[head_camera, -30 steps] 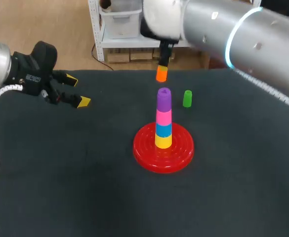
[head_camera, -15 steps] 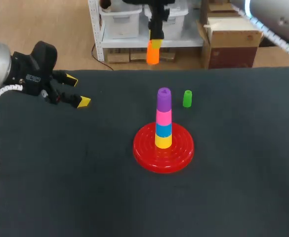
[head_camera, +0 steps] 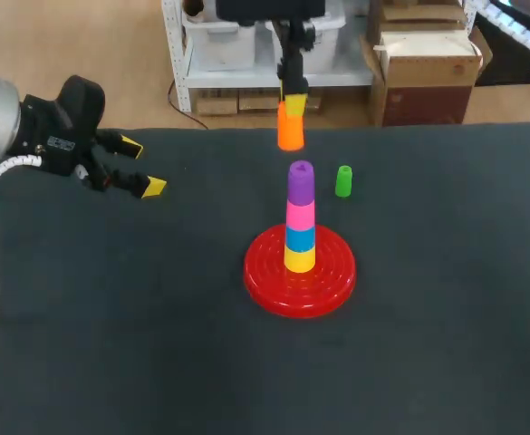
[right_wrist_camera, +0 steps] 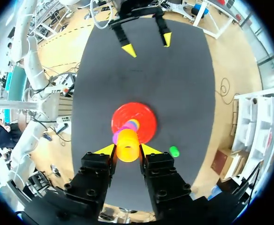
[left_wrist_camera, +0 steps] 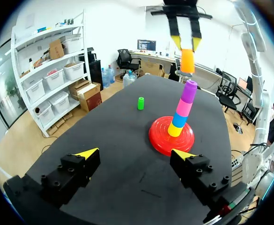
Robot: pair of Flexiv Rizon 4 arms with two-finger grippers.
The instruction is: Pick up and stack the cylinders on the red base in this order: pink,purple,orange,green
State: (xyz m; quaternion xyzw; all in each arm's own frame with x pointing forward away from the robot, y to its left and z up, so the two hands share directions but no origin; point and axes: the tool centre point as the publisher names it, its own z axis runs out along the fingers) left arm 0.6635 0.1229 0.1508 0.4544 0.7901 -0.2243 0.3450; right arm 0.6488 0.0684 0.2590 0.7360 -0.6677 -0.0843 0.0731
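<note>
The red base [head_camera: 269, 283] holds a stack of yellow, blue, pink and purple cylinders, the purple cylinder [head_camera: 301, 181] on top. My right gripper [head_camera: 292, 101] hangs above the stack, shut on the orange cylinder [head_camera: 290, 127], which is in the air a little above and left of the purple one. From the right wrist the orange cylinder [right_wrist_camera: 127, 146] sits between the yellow tips, over the red base [right_wrist_camera: 146, 117]. The green cylinder [head_camera: 343, 180] stands on the table right of the stack. My left gripper [head_camera: 139, 167] is open at the far left, empty.
The black table [head_camera: 156, 344] stretches wide around the base. In the left wrist view the stack [left_wrist_camera: 182, 110] and green cylinder [left_wrist_camera: 140, 103] lie well ahead of the open left gripper [left_wrist_camera: 133, 153].
The right gripper rose high with the orange cylinder, then came back down toward the stack's top. The left arm has stayed put.
</note>
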